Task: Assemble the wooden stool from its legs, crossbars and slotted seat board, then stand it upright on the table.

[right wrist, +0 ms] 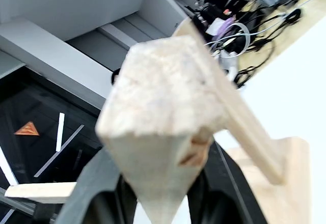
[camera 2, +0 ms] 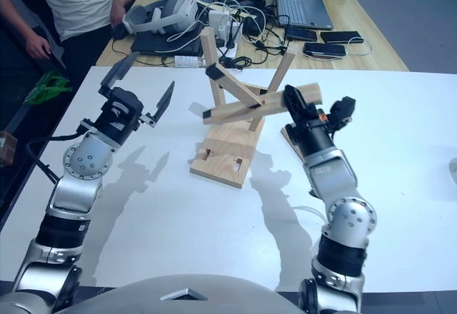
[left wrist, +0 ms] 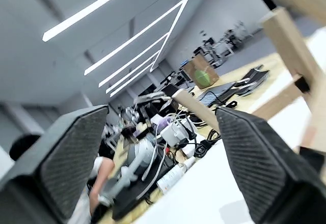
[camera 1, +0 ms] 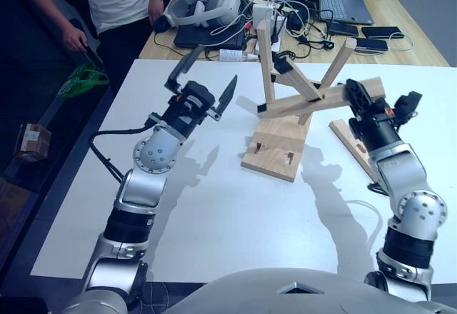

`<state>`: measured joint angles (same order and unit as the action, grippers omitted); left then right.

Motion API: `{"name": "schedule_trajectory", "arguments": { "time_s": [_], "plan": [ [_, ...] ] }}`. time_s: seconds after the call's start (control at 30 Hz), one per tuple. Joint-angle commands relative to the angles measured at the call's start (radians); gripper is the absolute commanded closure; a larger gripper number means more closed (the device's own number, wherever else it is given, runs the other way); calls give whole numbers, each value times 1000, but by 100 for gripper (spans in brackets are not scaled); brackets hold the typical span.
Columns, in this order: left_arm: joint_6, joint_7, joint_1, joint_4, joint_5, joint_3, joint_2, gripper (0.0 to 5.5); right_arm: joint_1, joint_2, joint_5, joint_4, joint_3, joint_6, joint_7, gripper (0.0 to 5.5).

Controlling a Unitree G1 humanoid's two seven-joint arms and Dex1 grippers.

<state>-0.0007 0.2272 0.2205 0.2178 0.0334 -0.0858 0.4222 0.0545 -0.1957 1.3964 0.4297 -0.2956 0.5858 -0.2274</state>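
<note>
The step in hand looked like joining a leg with its crossbar to the seat, with the stool a long way from standing. The slotted seat board [camera 1: 275,158] lay flat on the white counter [camera 1: 214,221] just right of the frame's centre, with two small slots showing on its near part. Above it, one leg with a crossbar attached hung tilted, and two other legs already stood in the board, fanning towards the upper centre of the frame. The standing legs came down at the far end of the board.

The right gripper [camera 1: 355,94] was clenched on the right-hand end of the tilted leg. In the right wrist view, the squared end of that leg [right wrist: 163,112] sat wedged between the dark fingers [right wrist: 97,193]. The left gripper [camera 1: 207,80] hovered released and empty left of centre, well apart from the wood, its two fingers [left wrist: 66,163] spread wide. Another wooden piece [camera 1: 346,141] lay on the counter at the right, partly hidden behind the right arm.

The next move probably called for righting the tilted leg so its end met a free near slot squarely. The free left gripper was well placed to steady the leg or pin the board, since a one-sided hold could let the leg twist or push the board across the counter.
</note>
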Motion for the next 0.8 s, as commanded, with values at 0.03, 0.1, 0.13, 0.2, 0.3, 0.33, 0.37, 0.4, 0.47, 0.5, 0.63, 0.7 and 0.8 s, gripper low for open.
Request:
{"name": "schedule_trajectory", "arguments": {
  "time_s": [0.03, 0.1, 0.13, 0.2, 0.3, 0.33, 0.37, 0.4, 0.47, 0.5, 0.63, 0.7, 0.8],
  "plan": [
    [411, -28, -5, 58, 263, 88, -119, 165, -108, -76, 32, 60, -51, 41, -20, 450],
    [568, -33, -8, 78, 357, 108, -147, 165, -161, -83, 33, 88, -55, 47, -30, 450],
    [636, -42, -18, 97, 399, 122, -160, 165, -181, -89, 38, 99, -53, 54, -34, 450],
    [727, -68, -29, 129, 448, 155, -177, 165, -223, -112, 60, 128, -58, 65, -45, 450],
    [785, -101, -43, 153, 476, 193, -193, 165, -281, -164, 107, 160, -85, 82, -58, 450],
    [799, -108, -48, 158, 483, 197, -203, 165, -295, -181, 113, 164, -90, 85, -61, 450],
    [806, -112, -51, 164, 487, 196, -213, 165, -302, -192, 113, 166, -95, 84, -64, 450],
    [811, -116, -53, 168, 490, 195, -220, 165, -306, -201, 113, 166, -97, 79, -68, 450],
    [814, -126, -54, 172, 489, 194, -232, 165, -300, -205, 92, 159, -91, 67, -75, 450],
    [816, -129, -53, 174, 488, 195, -237, 165, -294, -202, 83, 157, -82, 62, -80, 450],
    [816, -137, -48, 172, 482, 192, -246, 165, -288, -178, 40, 164, -38, 42, -90, 450],
    [818, -143, -41, 170, 481, 192, -249, 165, -277, -162, -9, 157, -6, 29, -99, 450],
    [823, -151, -36, 172, 481, 193, -253, 165, -280, -167, -93, 158, 24, 23, -111, 450]
  ]
}}
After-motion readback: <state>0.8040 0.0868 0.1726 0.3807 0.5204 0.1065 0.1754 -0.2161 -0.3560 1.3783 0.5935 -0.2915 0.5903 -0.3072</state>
